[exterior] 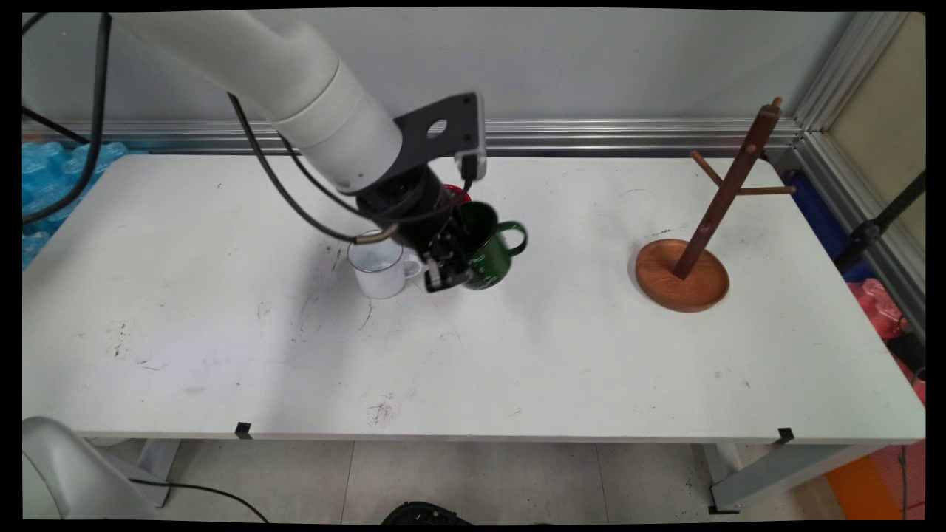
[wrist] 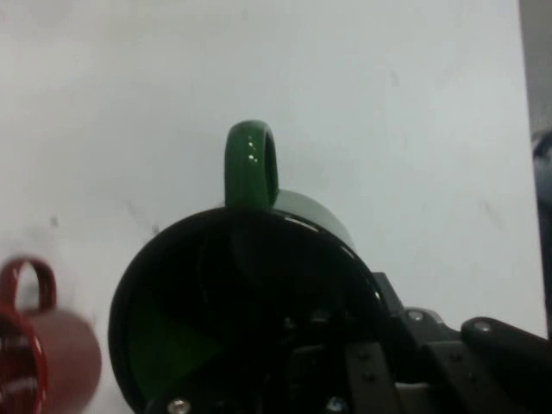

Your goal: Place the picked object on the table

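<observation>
The green enamel mug is pinched by the jaws of the black gripper at its rim: in the hand view one finger is seen inside the dark mouth of the mug and the other part of the linkage lies outside the wall at about 4 o'clock, so the wall is caught between them. The mug is seen tilted in the main view, its mouth turned toward the arm and its handle pointing away from the gripper, at 12 o'clock in the hand view and at 3 o'clock in the main view. Whether its base touches the worktop or is just above it cannot be told. A rim grasp like this leaves the handle free, which is probably why the mug is held on the side opposite to it.

A white enamel mug is placed upright just beside the gripper, at its 9 o'clock in the main view. A red mug is seen near the green one, at 8 o'clock in the hand view; in the main view it is mostly hidden behind the wrist. A wooden mug tree with bare pegs is set well apart at 3 o'clock on a round base.
</observation>
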